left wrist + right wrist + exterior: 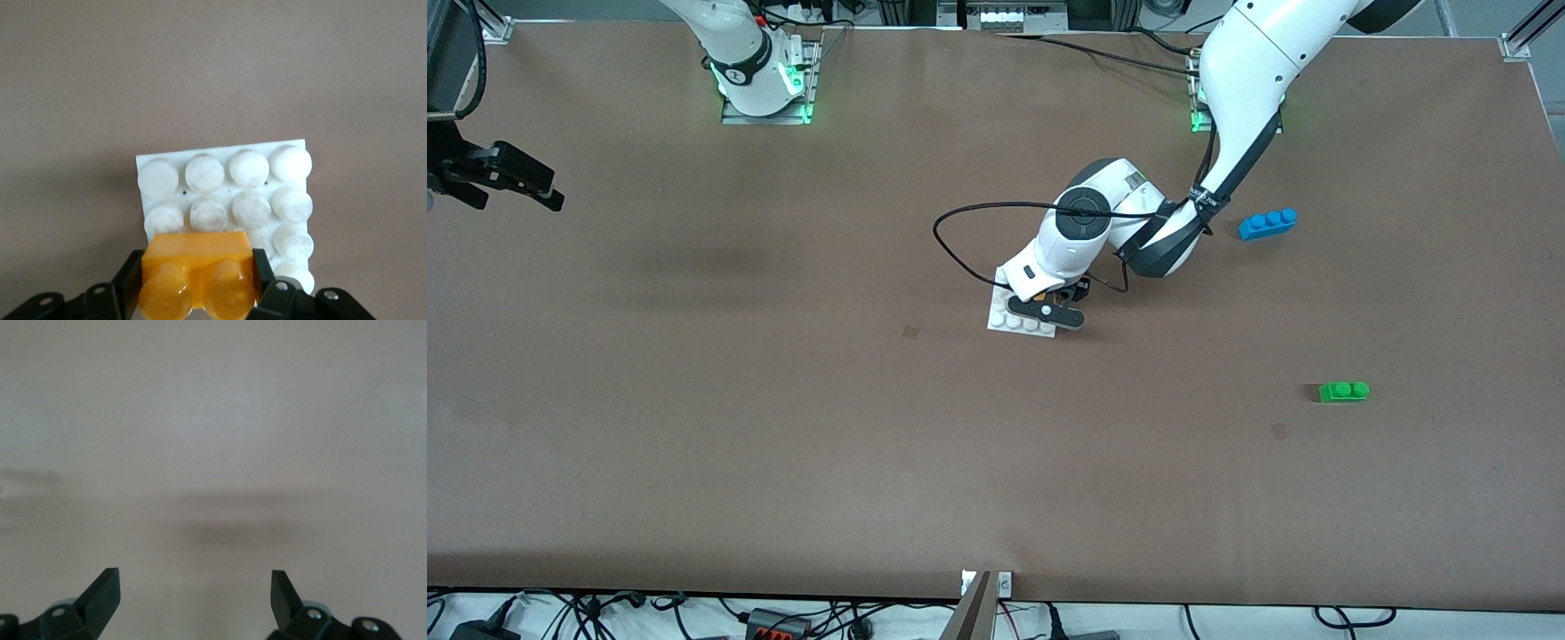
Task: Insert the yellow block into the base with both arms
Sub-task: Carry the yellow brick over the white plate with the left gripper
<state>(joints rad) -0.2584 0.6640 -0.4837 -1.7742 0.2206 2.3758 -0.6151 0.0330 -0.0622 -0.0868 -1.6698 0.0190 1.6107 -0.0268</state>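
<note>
1. Left gripper (197, 293) is over the base (167, 163) mid-table, fingers (130, 283) clamped on the yellow block (197, 257), studs facing wrist cam.
2. Block sits low over base's edge studs; contact unclear.
3. Right gripper (195, 587) waits at right arm's end of table (783, 444), fingers apart, holding nothing.
4. Blue brick (1267, 223) and green brick (1344, 391) lie toward left arm's end, well apart.

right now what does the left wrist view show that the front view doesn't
Only the left wrist view: the yellow block clamped in the left hand, held over the base at one edge.

Only the front view: the blue brick and green brick toward the left arm's end of the table, and the right hand waiting open at the right arm's end.

Both: the base, the table and the left hand.
</note>
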